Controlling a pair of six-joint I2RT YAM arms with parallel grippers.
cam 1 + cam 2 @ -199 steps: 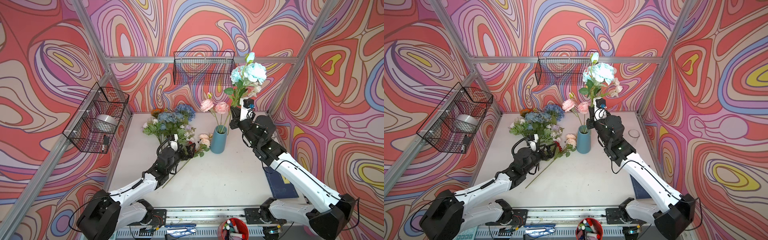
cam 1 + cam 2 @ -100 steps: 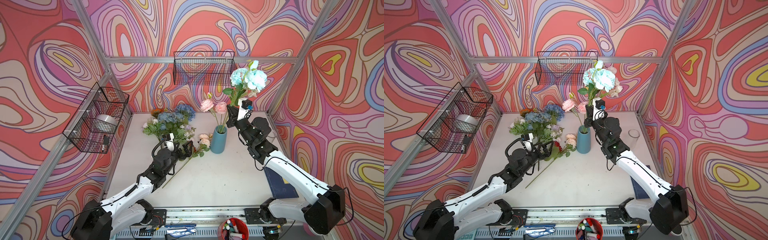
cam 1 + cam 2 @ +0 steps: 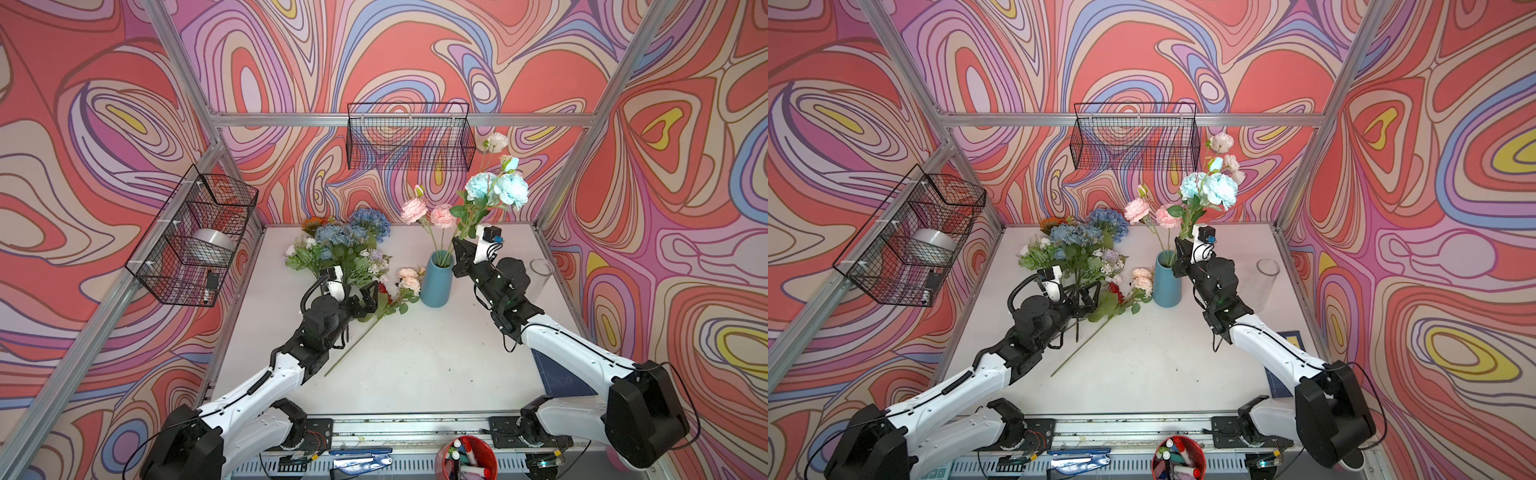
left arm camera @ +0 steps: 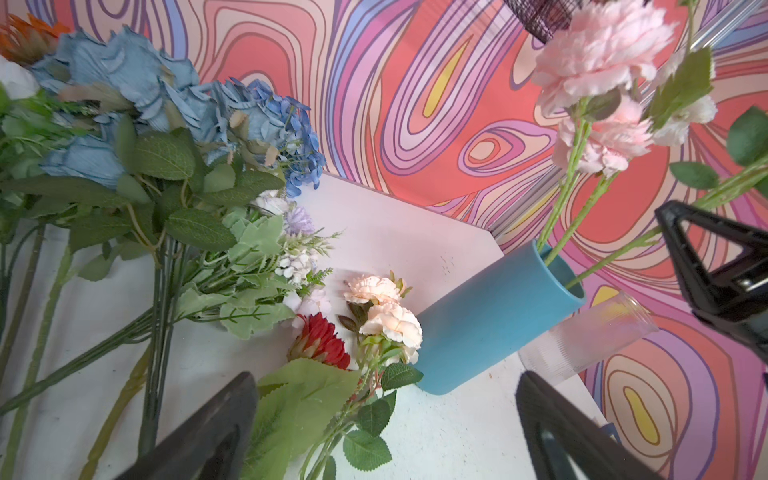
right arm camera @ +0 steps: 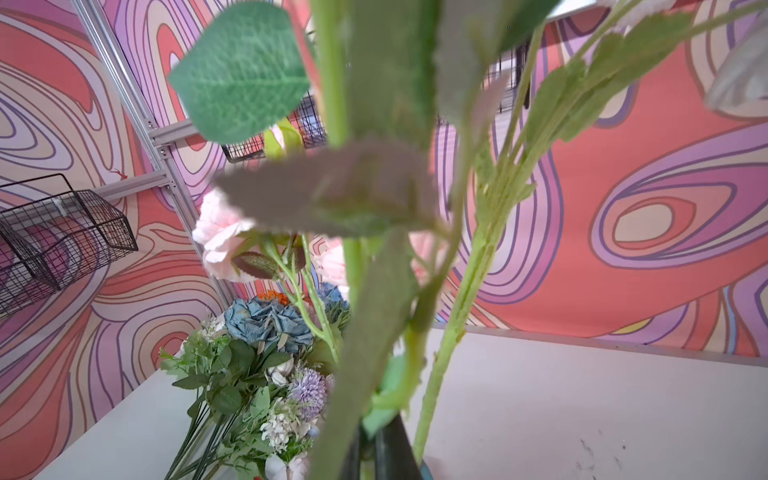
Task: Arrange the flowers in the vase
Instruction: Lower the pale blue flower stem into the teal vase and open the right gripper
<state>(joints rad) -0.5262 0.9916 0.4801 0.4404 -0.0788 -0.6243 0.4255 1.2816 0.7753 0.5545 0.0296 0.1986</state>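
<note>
A blue vase (image 3: 435,282) (image 3: 1167,284) (image 4: 490,324) stands mid-table with two pink roses (image 3: 415,210) in it. My right gripper (image 3: 461,245) (image 3: 1181,249) (image 5: 374,449) hovers just right of the vase mouth, shut on the green stem of a teal-blue rose spray (image 3: 496,189) (image 3: 1210,189). In the left wrist view a green stem runs from that gripper down into the vase mouth. My left gripper (image 3: 370,297) (image 3: 1090,293) (image 4: 386,382) is open, well above the leafy stems of the peach flowers (image 3: 407,278) (image 4: 386,307) and the red daisy (image 4: 320,340) lying left of the vase.
A pile of flowers (image 3: 340,249) lies at the back left of the table. A clear glass (image 3: 540,270) (image 4: 590,340) stands right of my right arm. Wire baskets (image 3: 409,137) (image 3: 195,237) hang on the walls. A red marker cup (image 3: 465,457) sits at the front.
My right gripper has come down and left with the teal-blue roses, closer to the vase mouth. My left gripper has edged left and slightly up, away from the peach flower stems, still open.
</note>
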